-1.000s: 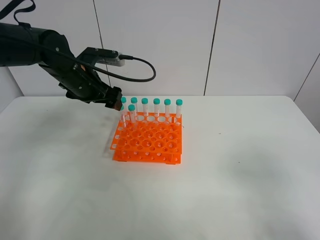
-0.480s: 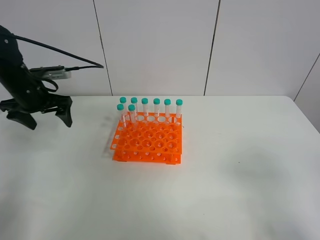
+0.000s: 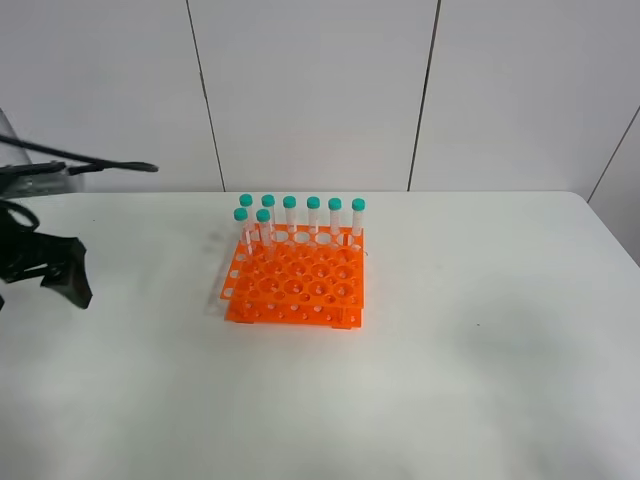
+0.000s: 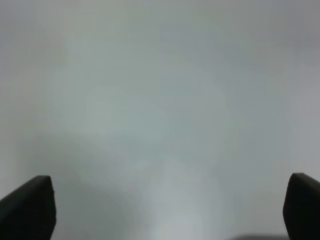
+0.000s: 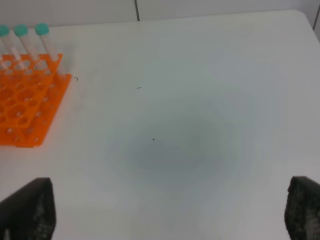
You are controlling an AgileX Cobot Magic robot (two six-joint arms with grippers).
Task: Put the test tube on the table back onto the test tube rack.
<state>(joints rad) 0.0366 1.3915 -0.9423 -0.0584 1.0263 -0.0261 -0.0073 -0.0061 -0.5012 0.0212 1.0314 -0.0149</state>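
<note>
The orange test tube rack stands on the white table, left of the middle. Several teal-capped test tubes stand upright in it: a back row and two in front at its left end, one being the front-left test tube. No tube lies on the table. My left gripper is at the far left edge, well away from the rack. In the left wrist view it is open and empty over bare table. My right gripper is open and empty; the rack shows beyond it to one side.
Grey wall panels rise behind the table's far edge. A black cable runs from the left arm above the table. White tabletop lies to the right of the rack.
My left gripper was at the rack's back-left corner by the front-left tube one second ago. It has since drawn away to the far left edge, open and empty. The rack has not moved.
</note>
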